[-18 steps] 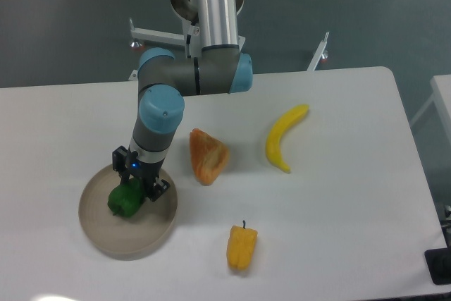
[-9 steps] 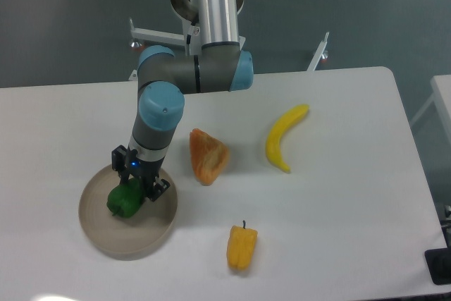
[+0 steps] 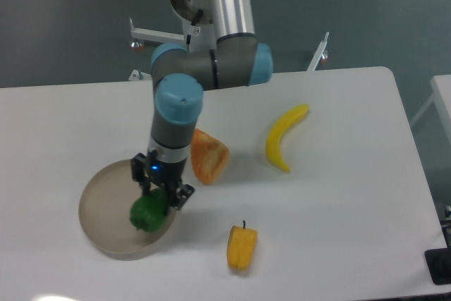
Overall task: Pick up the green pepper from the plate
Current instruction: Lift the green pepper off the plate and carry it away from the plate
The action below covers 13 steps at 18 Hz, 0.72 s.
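The green pepper (image 3: 147, 213), glossy and lumpy, is held in my gripper (image 3: 156, 202), which is shut on it from above. It hangs over the right part of the round beige plate (image 3: 102, 209), near the rim; whether it still touches the plate I cannot tell. The arm's wrist and blue-capped joint rise directly above it and hide the pepper's upper right side.
An orange wedge-shaped item (image 3: 208, 156) lies just right of the gripper. A yellow pepper with a stem (image 3: 242, 247) sits toward the front, a banana (image 3: 283, 137) farther right. The table's right edge runs past the banana.
The gripper has carried the green pepper to the right and toward the front, from the plate's middle to its right rim. The arm's joints have shifted right with it.
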Each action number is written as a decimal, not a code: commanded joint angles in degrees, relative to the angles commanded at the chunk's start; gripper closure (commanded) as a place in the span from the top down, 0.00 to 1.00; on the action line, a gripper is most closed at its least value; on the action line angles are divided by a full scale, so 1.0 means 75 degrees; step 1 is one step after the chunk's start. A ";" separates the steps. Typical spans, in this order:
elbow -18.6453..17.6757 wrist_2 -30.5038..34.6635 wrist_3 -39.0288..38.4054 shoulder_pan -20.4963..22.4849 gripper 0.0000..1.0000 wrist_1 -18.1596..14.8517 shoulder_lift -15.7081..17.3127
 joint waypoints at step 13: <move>0.0212 0.0116 0.1676 0.1630 0.29 -0.0152 0.0199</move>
